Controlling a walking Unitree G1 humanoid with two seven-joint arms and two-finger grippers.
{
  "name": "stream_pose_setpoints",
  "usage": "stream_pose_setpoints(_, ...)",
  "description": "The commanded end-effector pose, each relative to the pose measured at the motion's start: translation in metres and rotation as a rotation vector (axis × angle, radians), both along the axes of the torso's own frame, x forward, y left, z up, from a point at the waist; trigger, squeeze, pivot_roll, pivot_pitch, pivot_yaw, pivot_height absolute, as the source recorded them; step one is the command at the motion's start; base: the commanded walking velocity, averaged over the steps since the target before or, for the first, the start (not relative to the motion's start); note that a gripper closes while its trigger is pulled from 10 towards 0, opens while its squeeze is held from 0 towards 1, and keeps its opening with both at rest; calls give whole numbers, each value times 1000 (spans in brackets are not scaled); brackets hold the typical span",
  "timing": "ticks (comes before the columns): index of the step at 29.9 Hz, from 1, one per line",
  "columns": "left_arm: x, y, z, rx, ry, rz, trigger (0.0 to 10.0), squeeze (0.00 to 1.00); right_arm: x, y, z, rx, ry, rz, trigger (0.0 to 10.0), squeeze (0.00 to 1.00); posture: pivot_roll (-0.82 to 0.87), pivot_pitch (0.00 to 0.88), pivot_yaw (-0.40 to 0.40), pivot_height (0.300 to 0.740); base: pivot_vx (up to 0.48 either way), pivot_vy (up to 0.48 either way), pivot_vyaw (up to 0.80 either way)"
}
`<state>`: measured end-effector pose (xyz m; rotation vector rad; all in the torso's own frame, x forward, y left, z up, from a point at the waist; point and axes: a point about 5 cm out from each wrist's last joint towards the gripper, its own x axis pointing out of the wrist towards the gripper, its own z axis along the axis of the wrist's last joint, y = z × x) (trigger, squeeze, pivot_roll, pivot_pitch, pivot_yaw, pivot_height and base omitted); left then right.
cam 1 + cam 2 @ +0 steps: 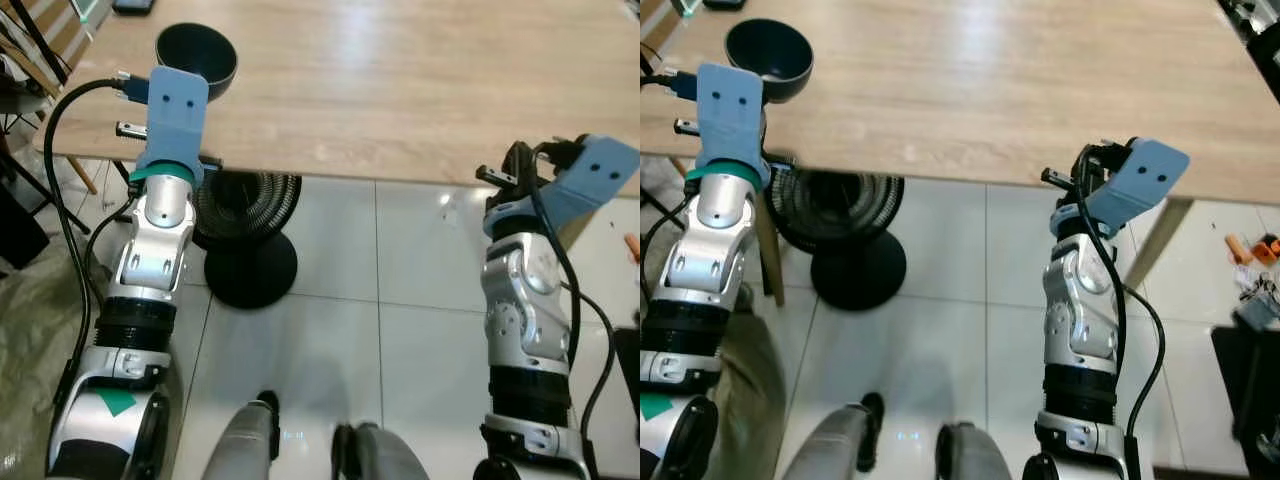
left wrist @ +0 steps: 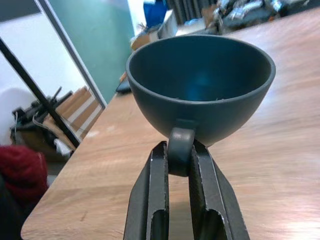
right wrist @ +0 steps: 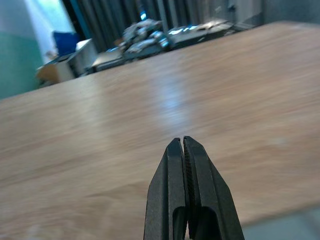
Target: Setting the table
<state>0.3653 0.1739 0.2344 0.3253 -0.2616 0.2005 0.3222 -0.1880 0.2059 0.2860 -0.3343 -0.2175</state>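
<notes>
A dark blue-grey bowl (image 1: 196,52) sits upright over the near left corner of the wooden table (image 1: 420,90). In the left wrist view my left gripper (image 2: 179,152) is shut on a small lug at the bowl's (image 2: 200,82) near side, one finger on each side of it. The bowl's base is hidden behind the fingers, so I cannot tell whether it rests on the wood. My right gripper (image 3: 183,142) is shut on nothing and points over the table's near edge on the right, above bare wood.
A black floor fan (image 1: 250,235) stands under the table's left part, close to my left arm. Chairs and clutter stand left of the table (image 1: 30,70). Small orange items lie on the tiled floor at the right (image 1: 1255,248).
</notes>
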Motion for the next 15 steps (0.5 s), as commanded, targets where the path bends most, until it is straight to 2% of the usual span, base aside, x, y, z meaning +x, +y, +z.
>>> stream_pose_setpoints(1, -1, 1, -4, -1, 12, 6, 10000, 0, -3, -6, -7, 13, 26, -28, 10000, 0, 113, 134, 53, 740, 480, 0, 0)
stream_pose_setpoints(9, 0, 0, -5, -5, 17, -6, 10000, 0, -3, -14, -8, 30, 39, -76, 10000, 0, 117, 139, 54, 740, 480, 0, 0)
stream_pose_setpoints(10, 0, -1, -5, -6, 21, -13, 10000, 0, -3, -16, -9, 36, 46, -85, 10000, 0, 116, 142, 54, 740, 416, 0, -800)
stream_pose_setpoints(11, 0, -3, -7, 2, 31, -25, 10000, 0, -3, -18, -9, 39, 48, -94, 10000, 0, 116, 142, 54, 740, 0, 0, -800)
stream_pose_setpoints(15, -1, -7, -8, 10, 33, -52, 10000, 0, -3, -20, -9, 41, 53, -112, 10000, 0, 118, 142, 54, 740, 0, 0, 0)
